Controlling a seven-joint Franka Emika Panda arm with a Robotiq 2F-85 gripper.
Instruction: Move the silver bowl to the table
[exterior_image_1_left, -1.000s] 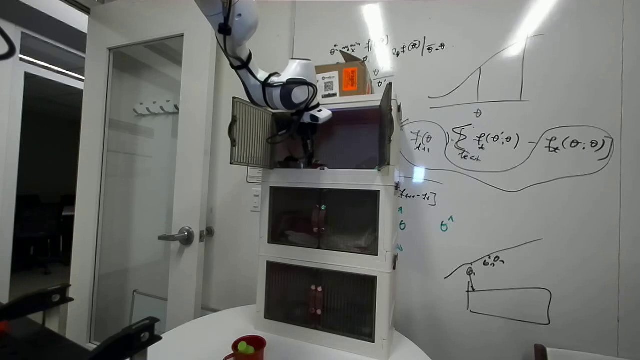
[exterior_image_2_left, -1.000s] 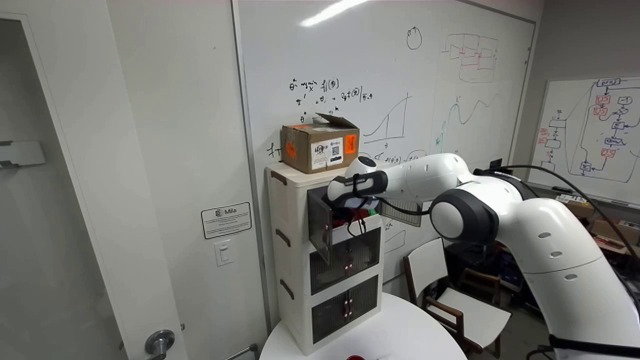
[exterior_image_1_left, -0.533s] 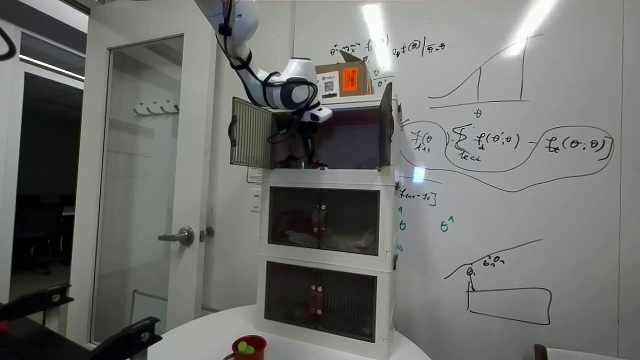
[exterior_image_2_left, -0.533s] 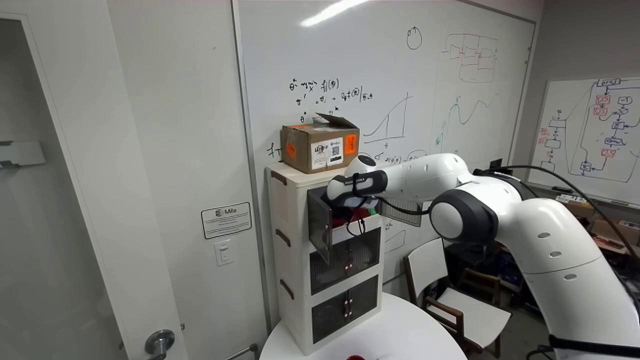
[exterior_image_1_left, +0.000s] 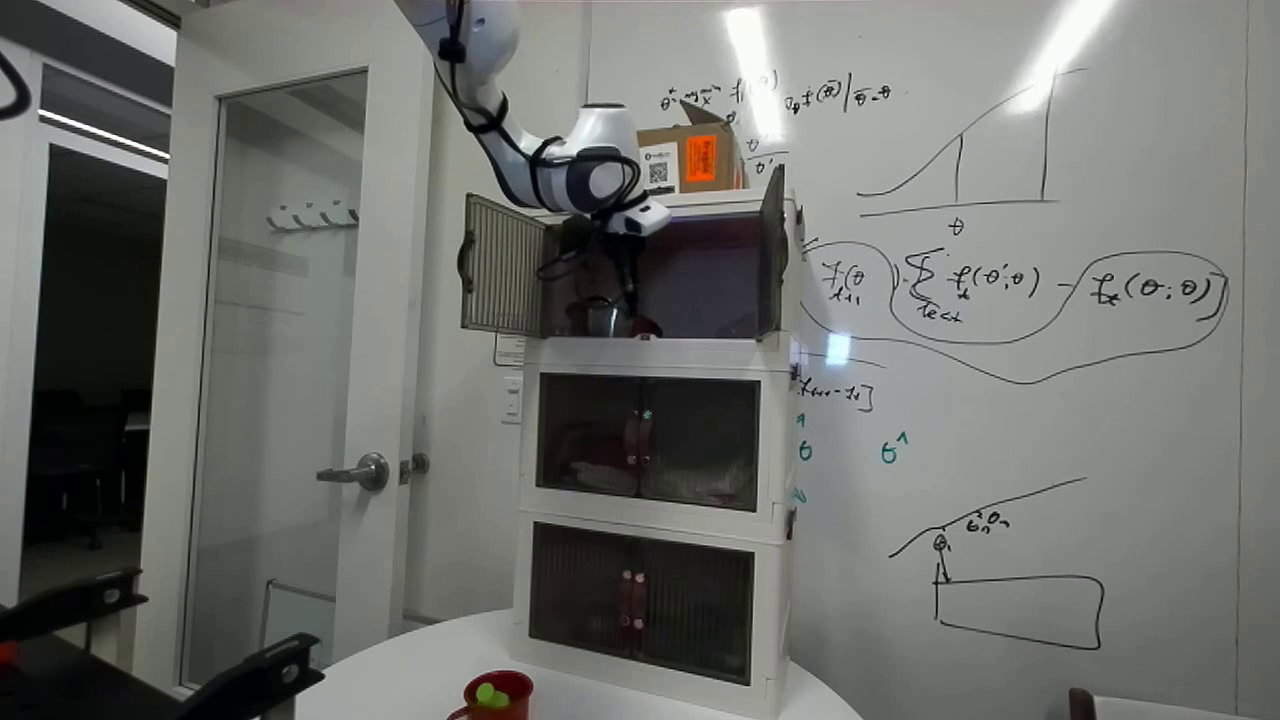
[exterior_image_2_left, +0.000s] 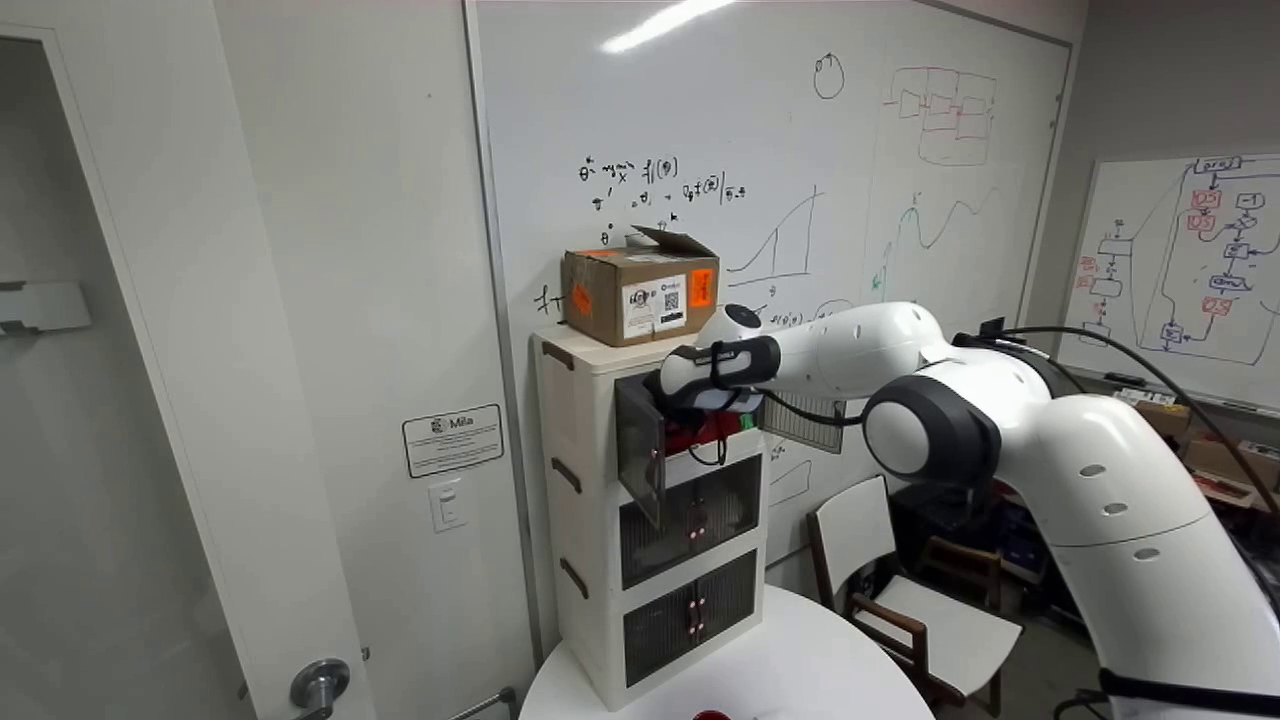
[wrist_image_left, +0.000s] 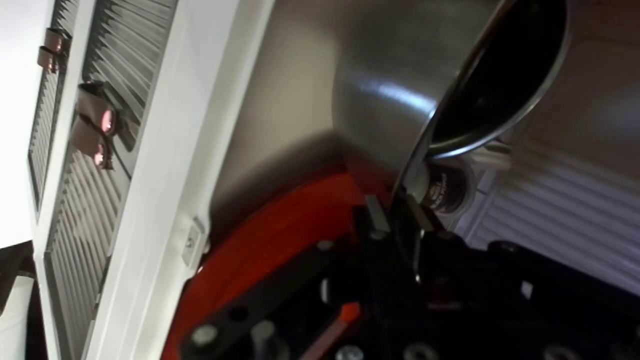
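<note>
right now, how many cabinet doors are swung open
2: in both exterior views, the left door and the right door of the top compartment. None seems hidden.

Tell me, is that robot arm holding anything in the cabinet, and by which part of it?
Yes, the silver bowl: the gripper has it pinched by the rim.

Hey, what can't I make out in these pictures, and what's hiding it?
Silver bowl: in the wrist view, its inside is lost in shadow and the picture's top edge cuts it off; in an exterior view, hidden, apparently behind the robot arm.
Pepper container: wrist view, partly covered by the bowl.
Red mug and table: both exterior views, cut off by the bottom edge.
Anything behind the closed cabinet doors: both exterior views, too dim to identify.
</note>
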